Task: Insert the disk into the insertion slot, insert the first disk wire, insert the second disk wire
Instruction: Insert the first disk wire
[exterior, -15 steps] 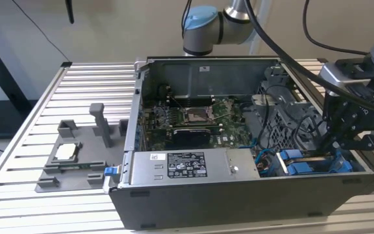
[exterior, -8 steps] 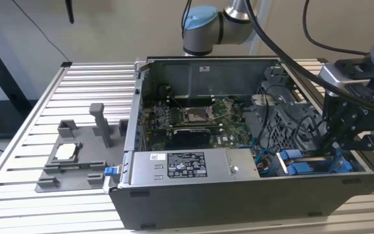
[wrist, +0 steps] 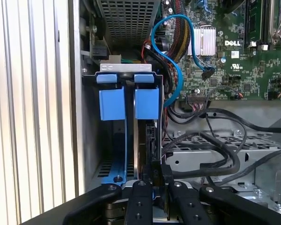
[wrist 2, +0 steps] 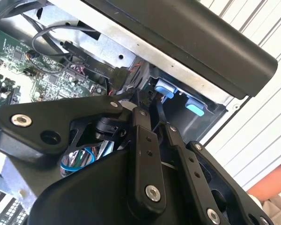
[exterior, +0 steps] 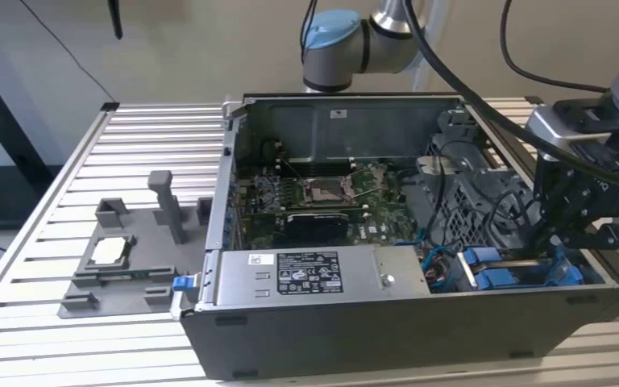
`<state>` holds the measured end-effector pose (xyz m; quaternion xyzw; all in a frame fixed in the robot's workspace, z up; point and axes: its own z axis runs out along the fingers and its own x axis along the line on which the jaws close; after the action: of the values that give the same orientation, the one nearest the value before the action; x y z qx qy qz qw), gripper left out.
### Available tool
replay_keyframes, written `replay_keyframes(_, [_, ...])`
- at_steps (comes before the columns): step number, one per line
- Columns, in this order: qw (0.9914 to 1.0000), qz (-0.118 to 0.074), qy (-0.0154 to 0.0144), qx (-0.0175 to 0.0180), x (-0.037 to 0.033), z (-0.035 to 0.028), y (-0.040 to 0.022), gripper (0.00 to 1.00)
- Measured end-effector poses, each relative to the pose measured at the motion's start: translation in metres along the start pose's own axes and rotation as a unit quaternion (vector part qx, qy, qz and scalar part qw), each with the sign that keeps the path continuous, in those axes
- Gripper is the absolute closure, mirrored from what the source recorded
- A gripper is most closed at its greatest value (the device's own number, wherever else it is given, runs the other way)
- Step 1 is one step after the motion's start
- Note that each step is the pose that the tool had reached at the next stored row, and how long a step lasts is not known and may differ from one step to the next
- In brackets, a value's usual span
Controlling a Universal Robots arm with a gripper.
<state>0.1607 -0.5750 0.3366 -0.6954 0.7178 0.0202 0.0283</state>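
Note:
The disk (wrist: 145, 136) sits edge-on in the insertion slot (wrist: 90, 140), a bay of the grey drive cage at the case's corner. Its blue carrier tabs (wrist: 146, 101) stick out beside a second pair of blue tabs (wrist: 111, 101). In the exterior view the tabs (exterior: 498, 276) show at the case's front right, below my gripper (exterior: 551, 244). In both wrist views my gripper (wrist: 159, 182) (wrist 2: 153, 111) is right at the disk's end. Its fingers (wrist: 140, 206) are drawn close on a black disk wire connector (wrist: 160, 169). Which of the two wires this is cannot be told.
Black cables (wrist: 210, 140) loop over the cage top next to the gripper. A blue cable (wrist: 171, 61) runs to the motherboard (exterior: 331, 197). A grey power-supply box (exterior: 299, 276) lies along the case front. A grey fixture (exterior: 126, 266) stands on the slatted table at the exterior view's left.

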Motion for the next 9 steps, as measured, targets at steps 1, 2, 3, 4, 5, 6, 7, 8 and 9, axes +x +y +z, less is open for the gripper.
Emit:
replay_keyframes(1, [1.00000, 0.000, 0.0001, 0.0001, 0.0000, 0.0009, 0.0000, 0.81])
replay_keyframes(2, [1.00000, 0.000, 0.0015, 0.0003, 0.0003, 0.0039, 0.0001, 0.81])
replay_keyframes(3, [1.00000, 0.000, 0.0009, 0.0002, 0.0003, 0.0044, 0.0001, 0.81])
replay_keyframes(4, [1.00000, 0.000, 0.0008, 0.0002, 0.0003, 0.0045, 0.0002, 0.79])
replay_keyframes(5, [1.00000, 0.000, 0.0005, 0.0002, 0.0003, 0.0036, 0.0002, 0.79])
replay_keyframes(6, [1.00000, 0.000, 0.0004, 0.0002, 0.0001, 0.0010, 0.0002, 0.73])
replay_keyframes(7, [1.00000, 0.000, 0.0005, 0.0002, -0.0003, -0.0032, 0.0002, 0.73])
replay_keyframes(8, [1.00000, 0.000, 0.0010, 0.0002, -0.0006, -0.0079, 0.0002, 0.73])
replay_keyframes(9, [1.00000, 0.000, 0.0008, 0.0002, -0.0008, -0.0121, 0.0003, 0.73])
